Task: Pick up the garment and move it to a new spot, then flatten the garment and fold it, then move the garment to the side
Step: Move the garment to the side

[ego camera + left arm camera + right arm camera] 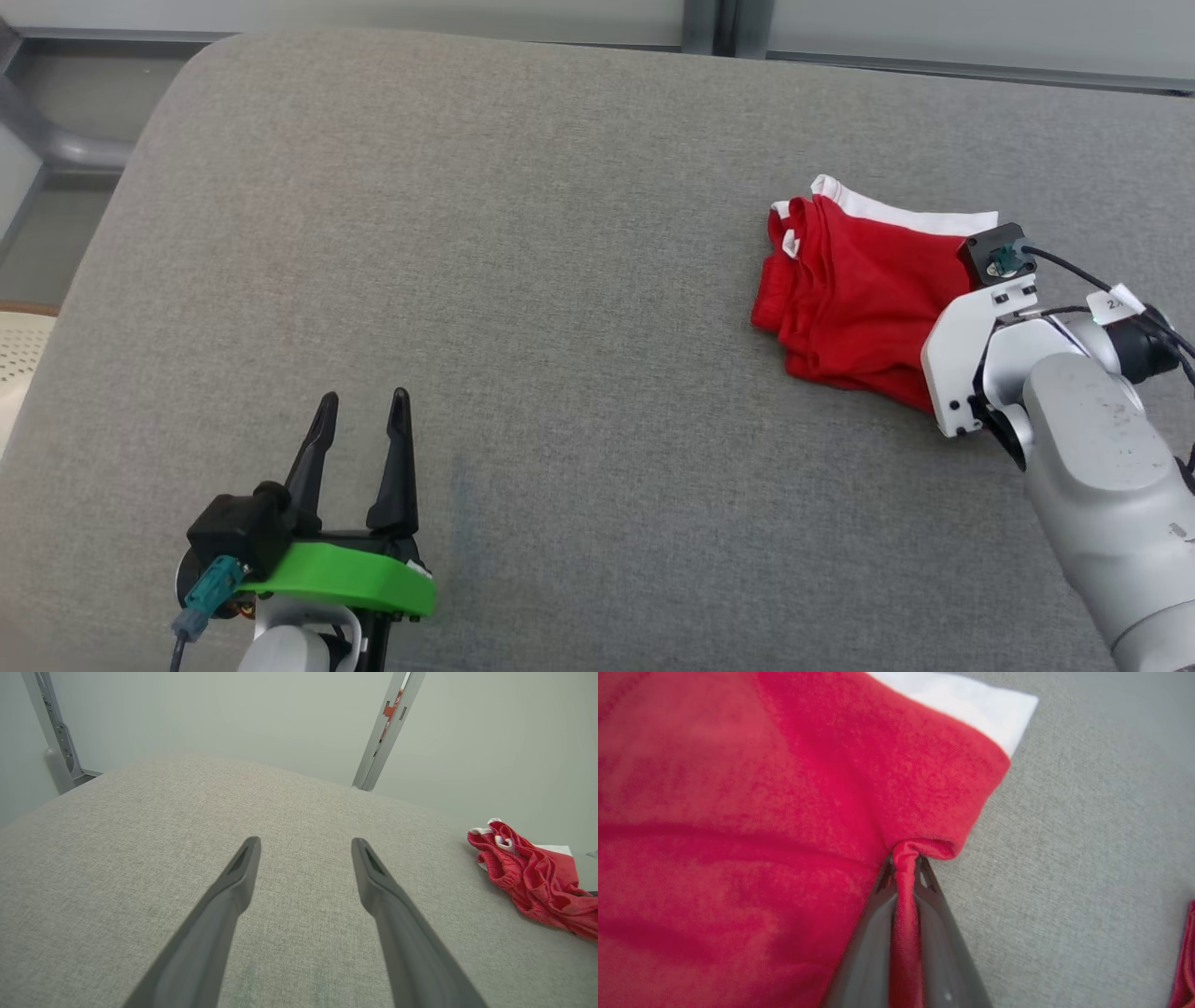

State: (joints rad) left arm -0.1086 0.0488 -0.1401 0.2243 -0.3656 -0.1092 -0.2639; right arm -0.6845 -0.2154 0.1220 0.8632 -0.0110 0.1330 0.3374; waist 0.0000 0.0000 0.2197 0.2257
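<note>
- Toward the near left corner of the grey padded surface [560, 308], the left pincer [364, 397] hovers with its fingers spread wide and nothing between them, pointing at the far edge.
- From that pincer the red garment [859, 289] lies well apart, off to the right and somewhat farther in. In the left wrist view the garment [537, 877] sits at the right margin.
- On the right half of the surface the garment lies bunched and creased, with white trim along its far side. Its long axis runs roughly from the far edge toward the near right.
- At the garment's right-hand edge the right pincer [906, 858] is pressed together on a gathered fold of red cloth, just below the white-trimmed corner.
- By my judgement the right arm [1092, 420] is much the nearer and has the hold, so the move to a new spot turns on drawing the cloth farther rightward, away from the bare middle. A pinch at one edge may let the rest drag.
</note>
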